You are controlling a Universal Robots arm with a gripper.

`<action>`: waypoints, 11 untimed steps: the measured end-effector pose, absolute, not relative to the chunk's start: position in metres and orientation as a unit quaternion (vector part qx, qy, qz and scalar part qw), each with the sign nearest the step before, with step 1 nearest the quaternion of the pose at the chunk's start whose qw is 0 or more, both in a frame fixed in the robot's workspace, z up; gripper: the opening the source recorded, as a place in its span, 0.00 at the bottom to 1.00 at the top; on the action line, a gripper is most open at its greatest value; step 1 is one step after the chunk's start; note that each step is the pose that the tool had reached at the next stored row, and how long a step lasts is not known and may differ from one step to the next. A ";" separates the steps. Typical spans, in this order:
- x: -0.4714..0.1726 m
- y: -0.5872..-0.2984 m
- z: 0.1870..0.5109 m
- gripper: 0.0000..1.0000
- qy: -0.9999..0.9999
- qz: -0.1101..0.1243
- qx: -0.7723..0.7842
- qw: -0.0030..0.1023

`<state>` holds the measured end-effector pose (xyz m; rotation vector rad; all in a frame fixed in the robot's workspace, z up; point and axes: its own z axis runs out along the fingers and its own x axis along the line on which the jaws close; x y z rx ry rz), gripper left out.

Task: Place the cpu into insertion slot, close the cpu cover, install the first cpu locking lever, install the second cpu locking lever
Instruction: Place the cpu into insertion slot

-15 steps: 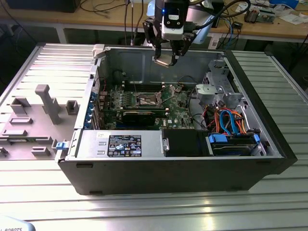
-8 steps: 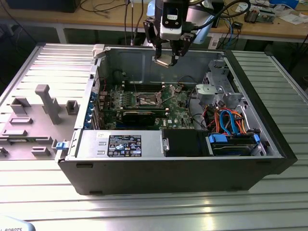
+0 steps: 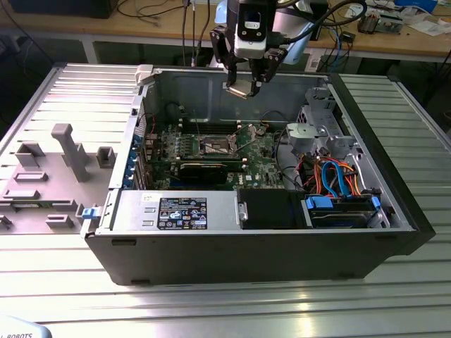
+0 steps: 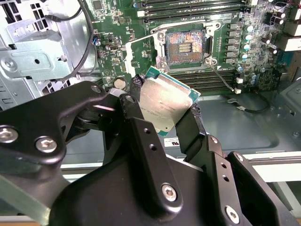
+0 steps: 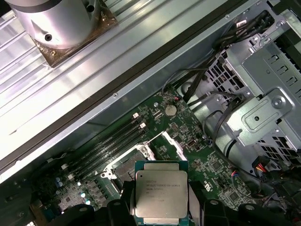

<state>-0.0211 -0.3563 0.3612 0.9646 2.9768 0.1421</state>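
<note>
Hovering above the open computer case (image 3: 232,253), the gripper (image 3: 244,84) is what we're watching, and its two black fingers (image 4: 141,134) are clamped on the chip (image 4: 164,106). They pinch it by opposite edges, with the silvery top facing up toward both wrist views. In the exterior view it hangs in the air near the case's back wall, well clear of the green board (image 3: 262,151).

Down below, the socket (image 4: 186,47) lies bare, its field of tiny contacts catching the light. The cover plate (image 4: 139,55) looks swung open to one side, though we can't quite tell how far back it stands.

Now, the risks as we judge them. That chip looks tilted in the exterior view, and a corner arriving first could bend those fine contacts. It also seems turned a little against the socket's square in the second wrist view, so without squaring up it may ride on the rim instead of seating. The grip is only on thin edges, and a jolt could let it slip and drop onto the board. And if that cover plate leans inward, we think a finger or the chip could clip it.
</note>
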 end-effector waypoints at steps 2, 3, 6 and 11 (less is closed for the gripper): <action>-0.021 -0.356 0.361 0.54 0.950 0.045 0.309 0.005; -0.021 -0.356 0.361 0.54 0.950 0.045 0.310 0.005; -0.021 -0.356 0.361 0.54 0.947 0.045 0.318 0.005; -0.021 -0.356 0.361 0.54 0.940 0.045 0.339 0.006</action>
